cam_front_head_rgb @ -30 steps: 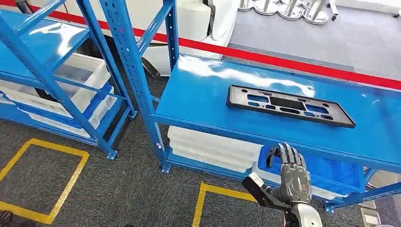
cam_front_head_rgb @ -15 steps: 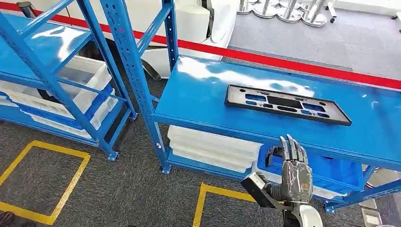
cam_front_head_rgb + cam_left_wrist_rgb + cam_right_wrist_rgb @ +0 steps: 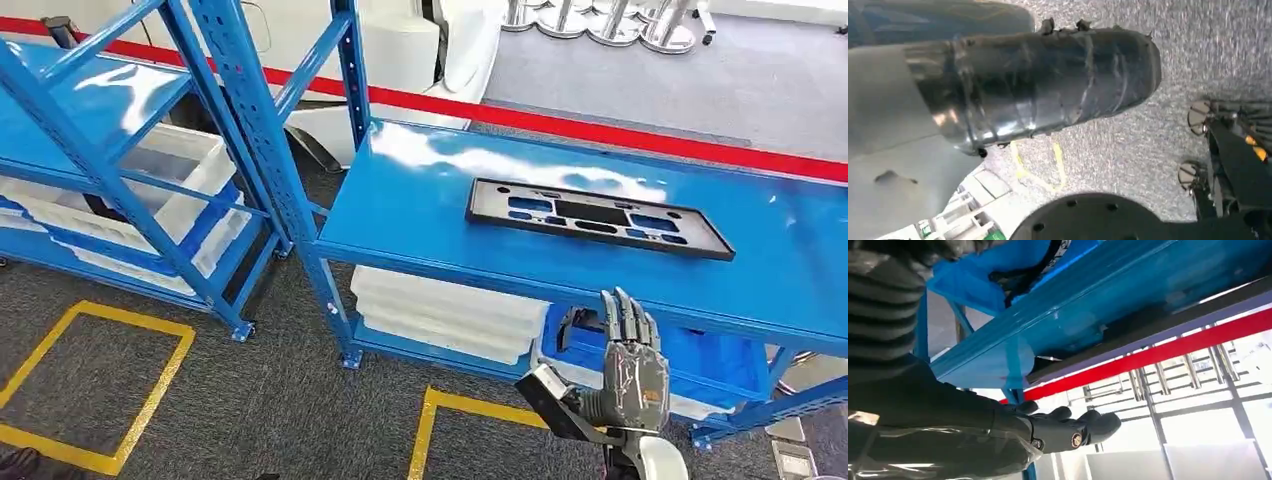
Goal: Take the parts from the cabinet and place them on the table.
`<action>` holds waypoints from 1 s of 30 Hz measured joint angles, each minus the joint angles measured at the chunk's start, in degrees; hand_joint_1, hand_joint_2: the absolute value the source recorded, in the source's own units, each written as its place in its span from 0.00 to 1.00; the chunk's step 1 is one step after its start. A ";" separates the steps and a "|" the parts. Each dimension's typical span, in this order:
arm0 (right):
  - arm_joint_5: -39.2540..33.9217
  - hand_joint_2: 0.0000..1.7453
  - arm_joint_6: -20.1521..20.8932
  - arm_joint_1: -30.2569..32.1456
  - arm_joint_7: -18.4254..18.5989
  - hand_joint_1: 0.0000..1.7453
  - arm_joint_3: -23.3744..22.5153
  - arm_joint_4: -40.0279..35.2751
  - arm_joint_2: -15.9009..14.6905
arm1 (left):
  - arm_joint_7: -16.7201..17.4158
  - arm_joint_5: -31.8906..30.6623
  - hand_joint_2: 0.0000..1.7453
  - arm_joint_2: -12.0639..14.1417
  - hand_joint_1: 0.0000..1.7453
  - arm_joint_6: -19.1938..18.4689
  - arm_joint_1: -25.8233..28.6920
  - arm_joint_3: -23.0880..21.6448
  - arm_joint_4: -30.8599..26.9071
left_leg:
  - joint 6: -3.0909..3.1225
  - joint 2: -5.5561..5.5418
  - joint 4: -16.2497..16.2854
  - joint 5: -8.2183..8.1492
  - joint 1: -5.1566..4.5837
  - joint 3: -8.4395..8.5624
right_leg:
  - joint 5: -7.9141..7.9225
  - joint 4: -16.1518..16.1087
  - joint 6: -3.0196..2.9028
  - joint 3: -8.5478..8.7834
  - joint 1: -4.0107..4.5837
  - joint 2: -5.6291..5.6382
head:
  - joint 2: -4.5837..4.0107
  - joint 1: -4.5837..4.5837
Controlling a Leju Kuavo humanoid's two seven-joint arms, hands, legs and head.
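While flat black slotted part (image 3: 596, 218) lies on glossy blue shelf (image 3: 420, 215)

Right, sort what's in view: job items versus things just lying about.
Job:
black part lying flat on the blue shelf
right hand, fingers apart, holding nothing, below the shelf edge

Lying about:
white bins
red barrier strip
yellow floor markings

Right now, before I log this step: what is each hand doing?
Left hand: cannot be told; its fingers are hidden.
Right hand: open, fingers spread, holding nothing, raised in front of the blue shelf.
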 joint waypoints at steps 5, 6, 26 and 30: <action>-0.48 1.00 0.87 0.06 0.04 0.00 0.02 0.04 0.42 | 0.00 0.07 0.00 1.62 0.00 -0.04 0.17 -0.02 0.00 | -1.08 0.32 18.03 -8.48 0.33 -7.98 | 0.35 -0.21 -0.42 0.00 0.03 -0.24 | 0.00 -0.20; -0.66 1.00 0.96 0.06 0.07 0.00 0.02 0.07 0.48 | 0.00 0.07 0.00 1.86 0.00 -0.09 0.18 -0.04 0.02 | -1.28 0.35 17.41 -7.38 0.48 -7.75 | 0.23 -0.09 -0.37 0.02 -0.05 -0.23 | 0.00 -0.20; -1.86 1.00 14.08 -2.13 7.71 0.00 0.39 2.99 0.22 | 0.98 0.46 0.00 0.39 0.00 -0.46 -0.62 -0.72 0.00 | 1.83 -0.09 1.08 -0.44 -0.99 -0.66 | -1.30 2.67 -0.90 -1.67 1.32 -0.46 | 0.00 -0.02; -1.84 1.00 14.10 -2.36 7.96 0.00 0.44 3.98 0.09 | 1.01 0.59 0.00 0.28 0.00 -0.57 -0.72 -0.79 0.00 | 0.57 0.19 0.87 -0.26 -0.53 -0.72 | -0.19 1.28 -0.92 -1.47 1.26 -0.38 | 0.02 0.09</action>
